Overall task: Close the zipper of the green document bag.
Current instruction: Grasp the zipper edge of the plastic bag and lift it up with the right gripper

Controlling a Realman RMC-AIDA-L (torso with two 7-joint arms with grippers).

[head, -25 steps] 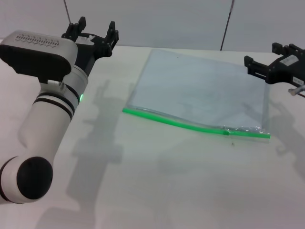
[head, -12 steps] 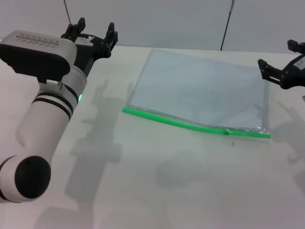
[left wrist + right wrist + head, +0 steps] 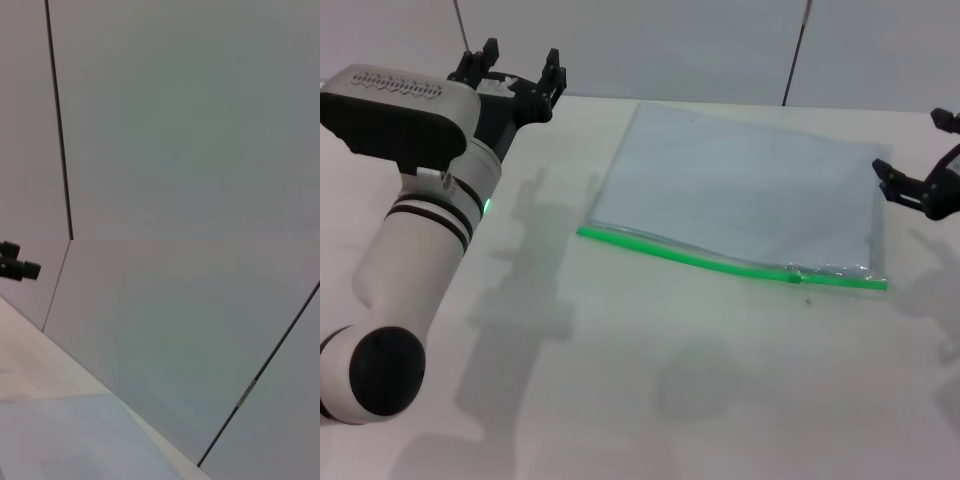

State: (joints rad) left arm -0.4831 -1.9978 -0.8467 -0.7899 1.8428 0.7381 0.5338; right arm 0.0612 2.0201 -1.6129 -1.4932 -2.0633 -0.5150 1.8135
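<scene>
The thin bright green zipper (image 3: 730,264) lies untouched; your right gripper (image 3: 930,187), seemingly open and empty, has retreated toward three o'clock.

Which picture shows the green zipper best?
The head view. There the whole zipper shows along the near edge of the bag, with its slider near the right end. The right wrist view shows mostly wall; the left wrist view shows only wall.
</scene>
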